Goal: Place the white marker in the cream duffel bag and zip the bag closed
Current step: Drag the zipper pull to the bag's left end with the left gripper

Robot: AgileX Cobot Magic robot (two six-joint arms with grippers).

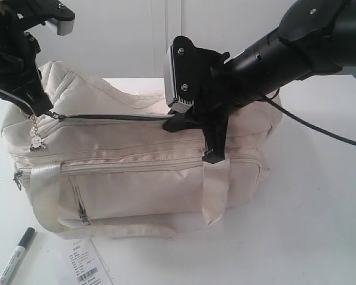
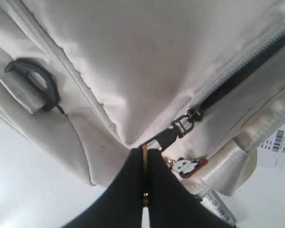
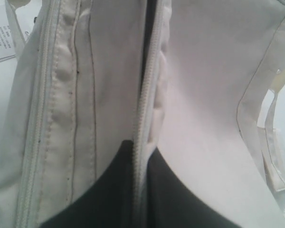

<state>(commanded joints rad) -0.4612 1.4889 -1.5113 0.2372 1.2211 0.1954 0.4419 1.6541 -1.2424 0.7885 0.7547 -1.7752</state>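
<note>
Little of the task looks done: the white marker point(image 1: 15, 256) lies on the counter point(image 1: 320, 225) just in front of the cream duffel bag point(image 1: 136, 178), not in it. The left claw point(image 2: 145, 154) is pressed together on the zipper pull point(image 2: 164, 138) at the bag's end. The right claw point(image 3: 141, 147) pinches the bag's fabric along the top zipper point(image 1: 113, 117), which gapes darkly. Loading the marker and zipping shut both remain.

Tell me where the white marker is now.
In the exterior view the white marker lies on the table at bottom left, outside the cream duffel bag, just left of the barcode label.
</note>
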